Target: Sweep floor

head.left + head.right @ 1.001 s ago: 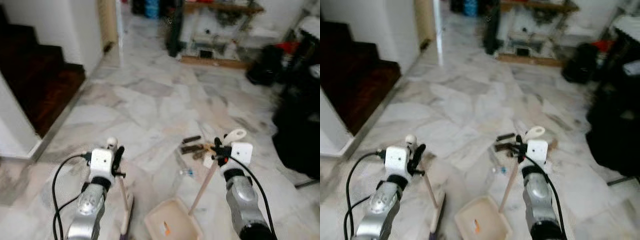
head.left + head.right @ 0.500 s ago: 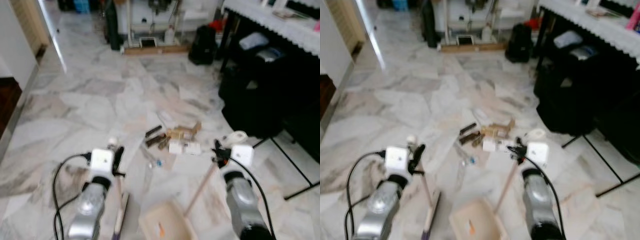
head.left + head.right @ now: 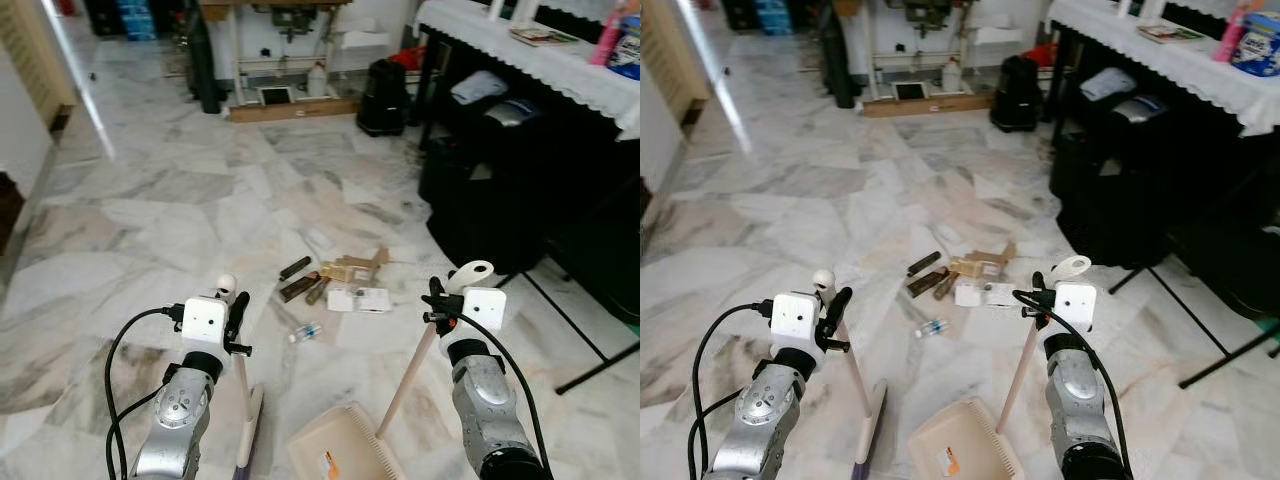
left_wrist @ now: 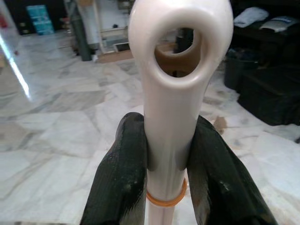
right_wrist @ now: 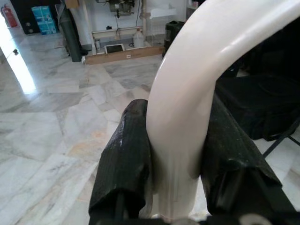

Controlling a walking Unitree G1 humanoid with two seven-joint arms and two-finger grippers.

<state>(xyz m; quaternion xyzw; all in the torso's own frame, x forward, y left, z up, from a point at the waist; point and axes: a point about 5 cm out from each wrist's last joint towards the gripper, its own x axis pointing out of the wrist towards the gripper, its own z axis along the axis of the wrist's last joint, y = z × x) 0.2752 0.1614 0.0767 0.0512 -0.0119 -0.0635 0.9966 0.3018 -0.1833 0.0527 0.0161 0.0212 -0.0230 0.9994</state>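
i see a white marble floor (image 3: 180,200) veined grey and tan, a cream broom handle (image 4: 173,93) with an orange ring, black fingers (image 4: 122,183), a beige dustpan (image 3: 345,450), brown litter (image 3: 340,275), and a white tablecloth (image 3: 530,55).

arms (image 3: 180,410): silver | wrist boxes (image 3: 204,320): white | fingers (image 4: 124,183): black | cables (image 3: 115,380): black

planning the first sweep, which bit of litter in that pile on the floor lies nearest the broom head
The small clear bottle with a blue label. It lies apart from the brown pieces and the white packet, on the side toward the broom head.
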